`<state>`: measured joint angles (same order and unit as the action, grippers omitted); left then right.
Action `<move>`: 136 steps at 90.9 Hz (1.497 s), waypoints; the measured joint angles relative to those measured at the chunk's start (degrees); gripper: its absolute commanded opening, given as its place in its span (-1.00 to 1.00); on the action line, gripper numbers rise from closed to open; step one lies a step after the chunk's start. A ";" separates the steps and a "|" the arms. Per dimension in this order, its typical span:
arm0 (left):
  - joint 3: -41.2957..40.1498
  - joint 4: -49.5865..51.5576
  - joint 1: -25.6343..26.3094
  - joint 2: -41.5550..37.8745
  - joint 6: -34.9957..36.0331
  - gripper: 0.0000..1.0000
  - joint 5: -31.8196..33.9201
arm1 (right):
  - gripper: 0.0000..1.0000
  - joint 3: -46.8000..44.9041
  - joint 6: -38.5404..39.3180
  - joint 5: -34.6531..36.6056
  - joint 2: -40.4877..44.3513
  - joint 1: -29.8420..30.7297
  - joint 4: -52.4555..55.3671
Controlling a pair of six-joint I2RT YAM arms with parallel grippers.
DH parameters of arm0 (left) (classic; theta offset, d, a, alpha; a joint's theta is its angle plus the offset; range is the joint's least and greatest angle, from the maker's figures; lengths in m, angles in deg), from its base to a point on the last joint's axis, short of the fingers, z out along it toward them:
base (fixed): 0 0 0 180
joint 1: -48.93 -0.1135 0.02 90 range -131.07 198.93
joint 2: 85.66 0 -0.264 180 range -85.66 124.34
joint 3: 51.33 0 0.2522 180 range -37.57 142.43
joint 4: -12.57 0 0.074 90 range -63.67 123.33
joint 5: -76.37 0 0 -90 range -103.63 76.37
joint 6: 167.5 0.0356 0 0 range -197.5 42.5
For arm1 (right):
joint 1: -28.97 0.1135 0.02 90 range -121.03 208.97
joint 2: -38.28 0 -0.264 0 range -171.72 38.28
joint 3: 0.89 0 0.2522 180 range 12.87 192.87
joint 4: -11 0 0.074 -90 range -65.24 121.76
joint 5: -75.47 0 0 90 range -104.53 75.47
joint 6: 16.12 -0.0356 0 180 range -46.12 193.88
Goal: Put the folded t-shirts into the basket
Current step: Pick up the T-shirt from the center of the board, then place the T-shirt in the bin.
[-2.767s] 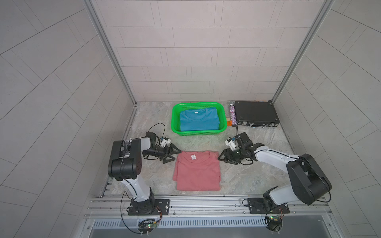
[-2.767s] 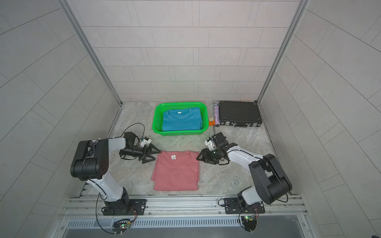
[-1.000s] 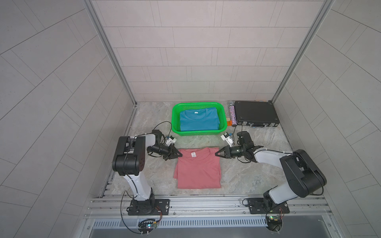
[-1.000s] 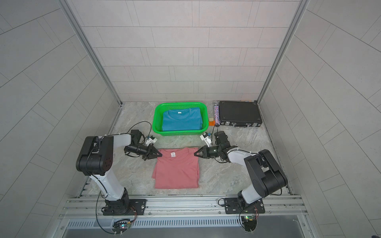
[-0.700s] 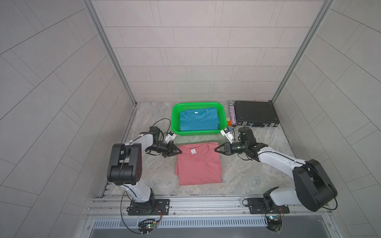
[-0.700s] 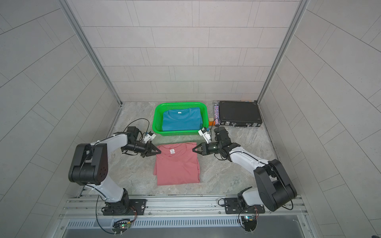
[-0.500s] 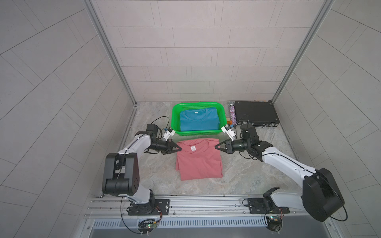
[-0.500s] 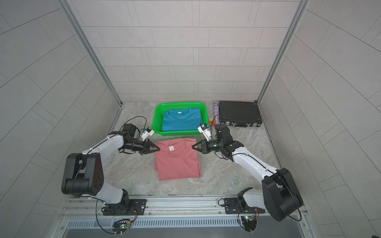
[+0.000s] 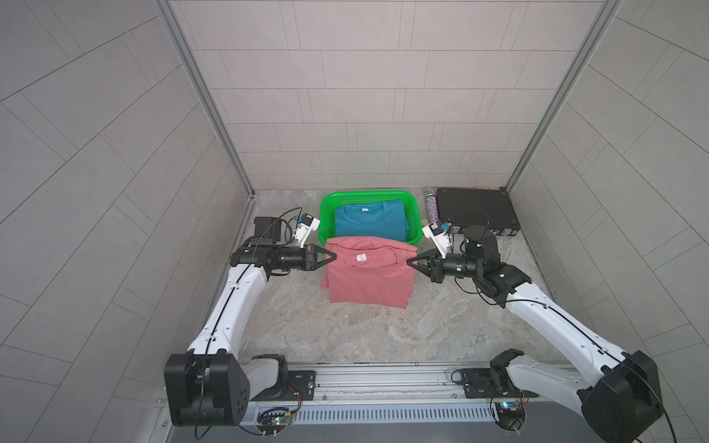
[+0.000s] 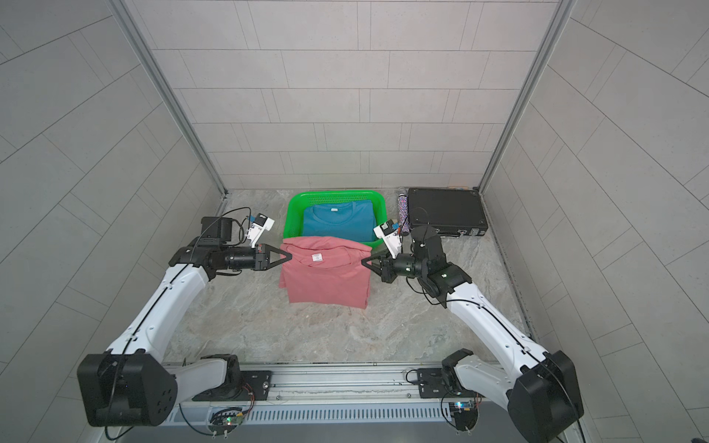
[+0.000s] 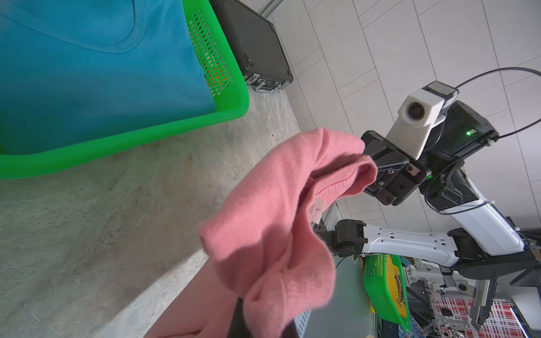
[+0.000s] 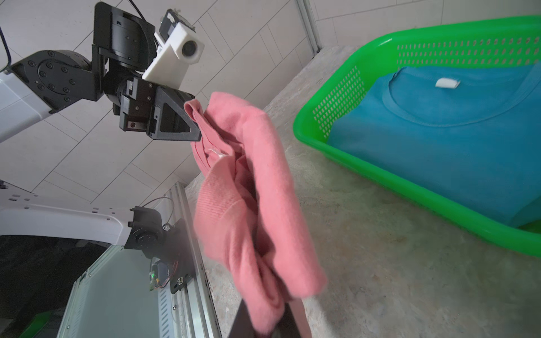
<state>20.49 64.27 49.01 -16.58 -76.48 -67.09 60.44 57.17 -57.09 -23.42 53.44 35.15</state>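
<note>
- Left gripper (image 9: 333,256): jaws pinched closed on the far left corner of the pink t-shirt (image 9: 368,276). The right wrist view shows this gripper (image 12: 196,123) biting the bunched edge more plainly than the top views do.
- Pink t-shirt: strung between both grippers with its far edge raised. In both top views that edge overlaps the near rim of the basket (image 9: 325,226). The wrist views show a gap between them, with bare table (image 12: 366,234) under it. Cannot tell whether the lower hem touches the table.
- Basket: far centre, with the blue t-shirt (image 9: 368,224) lying flat inside. Its white neck label (image 12: 446,83) is sharpest in the right wrist view. Only the left wrist view shows orange through the mesh holes of the basket (image 11: 215,79); source unclear.
- Right gripper (image 9: 409,262): closed on the far right corner of the pink t-shirt. The left wrist view shows cloth wrapped over the tips of this gripper (image 11: 377,172).
- Black case (image 9: 475,209): far right, with a glittery tube (image 9: 432,207) between it and the basket.
</note>
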 measured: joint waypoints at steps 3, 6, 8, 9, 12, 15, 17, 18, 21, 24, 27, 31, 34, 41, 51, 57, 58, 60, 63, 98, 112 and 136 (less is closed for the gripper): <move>0.61 -0.22 0.17 0.00 -0.44 -1.00 0.24 | -1.00 0.79 0.26 0.35 0.04 0.00 -0.13; 1.29 -0.33 0.48 0.02 -0.74 -1.00 0.52 | -1.00 1.73 0.50 0.68 0.04 -0.04 -0.15; 1.95 -0.33 0.76 0.02 -1.07 -1.00 0.72 | -1.00 2.32 0.72 0.90 0.04 -0.07 -0.20; 2.25 -0.39 0.90 0.00 -1.14 -1.00 0.76 | -1.00 2.71 0.74 1.03 0.04 -0.09 -0.20; 3.43 -0.61 1.40 0.00 -1.42 -1.00 0.96 | -1.00 3.67 0.98 1.25 0.02 -0.11 -0.17; 4.61 -0.68 1.81 0.02 -1.62 -1.00 1.14 | -1.00 4.68 1.20 1.40 -0.07 -0.26 -0.22; 5.46 -0.83 2.03 0.02 -1.73 -1.00 1.25 | -1.00 5.51 1.36 1.46 -0.20 -0.39 -0.28; 5.88 -0.98 2.12 0.02 -1.86 -1.00 1.27 | -1.00 5.86 1.38 1.44 -0.26 -0.46 -0.31; 7.39 -1.33 2.34 0.13 -2.29 -1.00 1.40 | -1.00 6.97 1.53 1.44 -0.52 -0.63 -0.31; 8.81 -1.73 2.43 0.42 -2.78 -1.00 1.49 | -1.00 8.26 1.62 1.44 -0.98 -0.90 -0.33; 10.47 -2.16 2.60 0.96 -3.23 -1.00 1.66 | -1.00 9.57 1.73 1.44 -1.53 -1.18 -0.26; 12.74 -2.89 2.69 2.05 -3.67 -1.00 1.90 | -1.00 11.61 1.86 1.51 -2.56 -1.66 -0.26; 14.32 -3.19 2.69 2.97 -3.87 -1.00 2.12 | -1.00 13.14 1.92 1.55 -3.43 -2.03 -0.31; 17.79 -3.91 2.97 5.42 -4.04 -1.00 2.73 | -1.00 16.48 2.01 1.62 -5.64 -2.84 -0.31; 21.62 -4.90 3.15 8.96 -4.24 -1.00 3.93 | -1.00 21.16 2.45 1.53 -9.68 -3.91 -0.26; 23.45 -5.81 3.26 11.13 -4.52 -1.00 4.59 | -1.00 23.74 2.60 1.55 -12.63 -4.46 -0.31; 23.69 -6.01 3.28 11.47 -4.55 -1.00 4.68 | -1.00 24.11 2.60 1.62 -13.09 -4.57 -0.33; 24.22 -6.38 3.32 12.28 -4.68 -1.00 4.92 | -1.00 24.94 2.62 1.55 -14.12 -4.72 -0.28; 24.90 -6.82 3.32 13.40 -4.72 -1.00 5.11 | -1.00 26.16 2.62 1.62 -15.78 -5.05 -0.28; 31.58 -10.97 3.32 26.47 -4.72 -1.00 7.56 | -1.00 36.48 3.08 1.64 -31.08 -8.28 1.49; 33.97 -13.14 3.32 32.00 -6.49 -1.00 8.63 | -1.00 41.20 3.23 1.07 -37.05 -9.18 2.14; 34.97 -14.45 3.32 38.29 -6.78 -1.00 10.21 | -1.00 43.63 2.97 -1.33 -44.44 -10.16 2.47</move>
<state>55.46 49.82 52.33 21.71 -83.26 -56.88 104.07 60.15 -58.43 -67.85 43.28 37.62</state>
